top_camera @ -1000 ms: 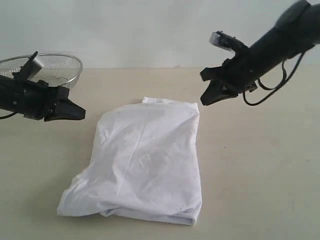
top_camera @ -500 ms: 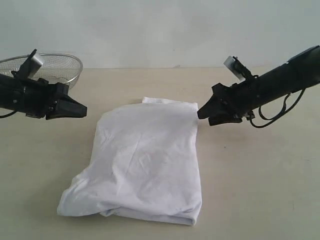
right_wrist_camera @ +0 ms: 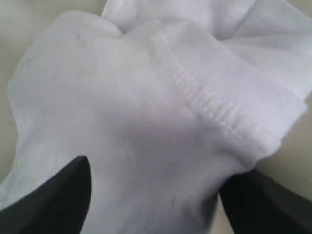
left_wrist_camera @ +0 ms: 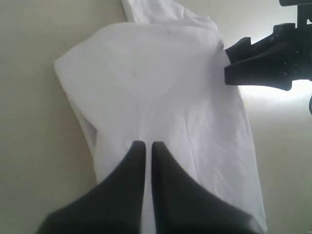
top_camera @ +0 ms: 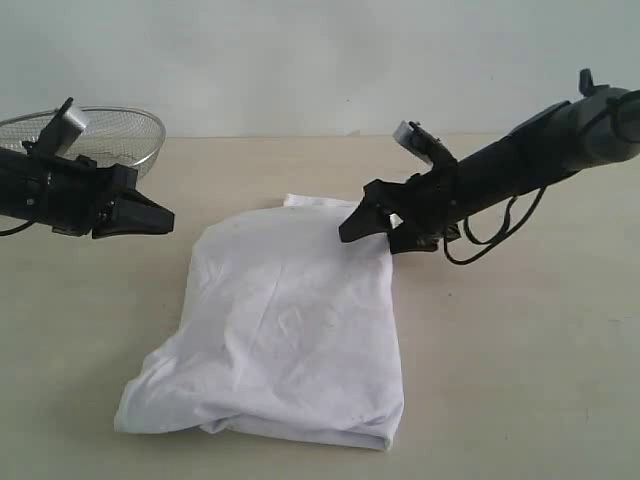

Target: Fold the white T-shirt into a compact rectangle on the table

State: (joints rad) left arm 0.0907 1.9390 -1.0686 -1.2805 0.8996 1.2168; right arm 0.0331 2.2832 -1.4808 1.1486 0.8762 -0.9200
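Spreading wide, the right pincer (top_camera: 367, 238) has dropped from its raised, closed pose off to the side. It now straddles the far right corner of the white T-shirt (top_camera: 290, 330), with a stitched hem between its jaws and nothing gripped yet. The shirt has not shifted; it lies partly folded, plain side up, in the middle of the table (top_camera: 520, 350). The left pincer (top_camera: 165, 220) stays closed and empty, hovering by the shirt's far left edge, in front of the wire basket (top_camera: 120, 135). This looks like the setup for the next fold: pinch that corner and carry it across.
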